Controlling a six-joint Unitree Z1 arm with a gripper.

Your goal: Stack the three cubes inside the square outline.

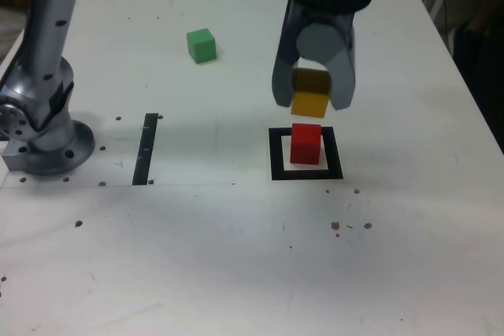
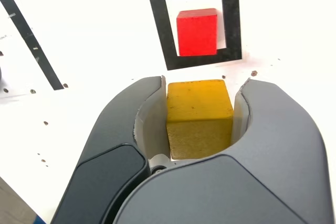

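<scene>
Three cubes were in play, and nearest the exterior camera on the table sat the red cube point(image 1: 305, 143), parked inside the square outline point(image 1: 276, 155) on its white centre, so it looked like the base of the stack was already sorted. In the wrist view it sat a bit toward one side of the frame rather than dead centre, which I'd guess still left enough flat top to build on. Above and a little to the near side of it hung the gripper point(image 1: 313, 100), clamped on the yellow cube point(image 1: 309, 93) with a finger pressed against each side face; the wrist shot showed the block snug between the curved fingers with its top face clear. It was held well off the table, apart from the red one, presumably so it could come over and down onto it without knocking it. Off to the exterior view's left lay the black tape strip point(image 1: 146, 149), which wasn't the target, and beside that the arm's round base point(image 1: 47, 135) bolted to the table point(image 1: 236, 273). Farthest back, the green cube point(image 1: 201, 45) sat alone and untouched, probably waiting to go on last.
</scene>
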